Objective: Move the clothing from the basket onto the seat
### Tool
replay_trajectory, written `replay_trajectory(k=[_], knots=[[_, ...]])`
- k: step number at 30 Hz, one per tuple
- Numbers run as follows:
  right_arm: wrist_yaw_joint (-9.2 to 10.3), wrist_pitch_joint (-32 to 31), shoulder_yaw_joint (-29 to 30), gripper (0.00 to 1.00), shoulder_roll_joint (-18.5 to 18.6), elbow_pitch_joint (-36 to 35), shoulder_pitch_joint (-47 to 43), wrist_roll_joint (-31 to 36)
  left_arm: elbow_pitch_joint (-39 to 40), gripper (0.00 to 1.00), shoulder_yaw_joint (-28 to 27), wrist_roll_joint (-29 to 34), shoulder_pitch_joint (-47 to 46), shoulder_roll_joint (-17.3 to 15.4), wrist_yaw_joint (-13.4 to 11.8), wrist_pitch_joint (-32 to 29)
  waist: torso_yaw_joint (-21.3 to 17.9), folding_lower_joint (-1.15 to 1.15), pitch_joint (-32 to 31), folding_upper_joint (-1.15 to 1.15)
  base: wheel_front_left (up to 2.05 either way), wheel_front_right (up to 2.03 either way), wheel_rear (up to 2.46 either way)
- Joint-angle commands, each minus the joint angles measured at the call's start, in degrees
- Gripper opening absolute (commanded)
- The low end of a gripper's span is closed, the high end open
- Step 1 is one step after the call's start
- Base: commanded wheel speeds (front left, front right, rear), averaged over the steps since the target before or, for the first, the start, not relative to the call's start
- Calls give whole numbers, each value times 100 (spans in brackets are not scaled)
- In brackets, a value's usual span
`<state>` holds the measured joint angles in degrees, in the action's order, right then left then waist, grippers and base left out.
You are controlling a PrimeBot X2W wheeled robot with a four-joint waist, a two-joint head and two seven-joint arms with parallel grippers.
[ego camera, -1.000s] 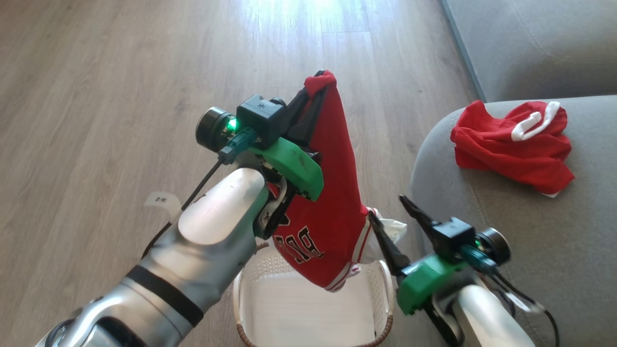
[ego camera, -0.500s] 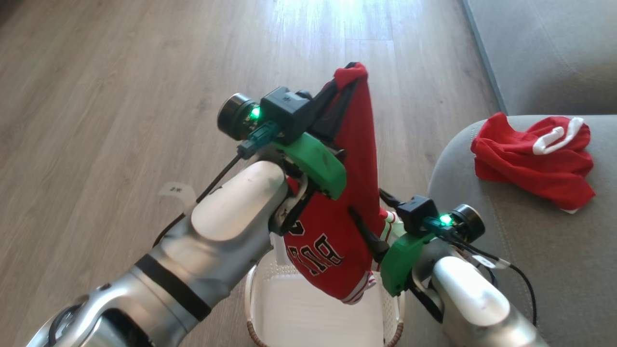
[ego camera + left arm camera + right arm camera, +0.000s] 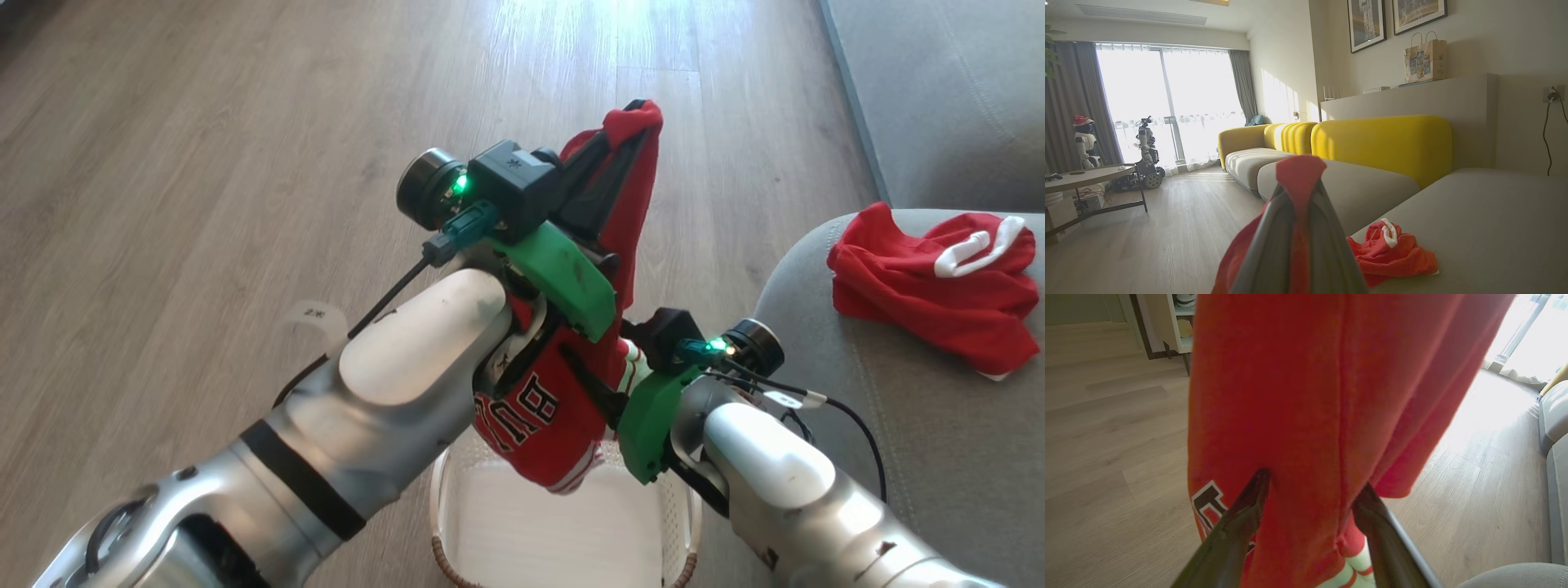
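At frame centre the left gripper (image 3: 635, 122) pinches a bright red white-trimmed jersey (image 3: 539, 408) above the white perforated plastic basket (image 3: 682, 523). Wide apart, the right gripper (image 3: 1312, 484) fingers straddle its fabric. A second red garment (image 3: 922, 294) lies on the grey fabric cushion (image 3: 939, 457), right.

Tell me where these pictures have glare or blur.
Head view: sun glare whitens the floor at the top. Left wrist view: the window is blown out, and the jersey near the lens is blurred. Right wrist view: jersey slightly soft, glare at upper right.
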<state>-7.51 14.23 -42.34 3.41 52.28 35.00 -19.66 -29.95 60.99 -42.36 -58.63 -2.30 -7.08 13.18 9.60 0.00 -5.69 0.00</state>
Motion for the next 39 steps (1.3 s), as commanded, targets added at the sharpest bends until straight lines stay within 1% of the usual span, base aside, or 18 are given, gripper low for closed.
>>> replay_trajectory(k=[1,2,7,11,12,13,14,15,16,27,33,39], knots=[[2,75,-143,37,-53,-63,262,-119,196,0,-162,-54,-475,-58,-41,5,31,0,13,0,0,0,0],[2,75,-200,0,-53,-41,289,-170,195,0,-153,-76,-472,-58,-44,9,42,0,20,0,0,0,0],[2,76,-282,0,-53,-51,366,-340,69,0,-157,-135,-433,-58,-78,16,37,0,55,0,0,0,0],[2,76,-178,0,9,-110,386,-374,-168,0,-220,-213,-315,-145,-111,31,-83,0,95,0,0,0,0],[2,76,-141,0,47,-135,389,-368,-235,12,-235,-228,-272,-177,-104,42,-123,0,104,0,0,0,0],[2,76,-100,0,85,-171,391,-360,-303,33,-251,-243,-225,-202,-97,56,-170,0,114,0,0,0,0],[2,76,-45,0,122,-218,390,-358,-366,47,-250,-249,-161,-205,-112,68,-219,0,123,0,0,0,0],[2,76,17,0,157,-272,380,-366,-422,85,-247,-255,-96,-202,-133,78,-270,0,130,0,0,0,0],[2,76,72,0,196,-321,368,-371,-471,100,-254,-267,-34,-202,-146,90,-325,0,136,0,0,0,0],[2,76,580,0,717,-806,279,-298,-819,100,-448,-351,603,-296,-159,169,-984,0,202,0,0,0,0],[2,76,828,0,955,-1021,225,-236,-758,100,-607,-225,988,-304,-131,179,-1409,0,237,0,0,0,0],[2,-31,1065,0,1187,-1277,242,-134,-633,100,-785,-26,1431,-213,-94,181,-1913,0,295,0,0,0,0]])
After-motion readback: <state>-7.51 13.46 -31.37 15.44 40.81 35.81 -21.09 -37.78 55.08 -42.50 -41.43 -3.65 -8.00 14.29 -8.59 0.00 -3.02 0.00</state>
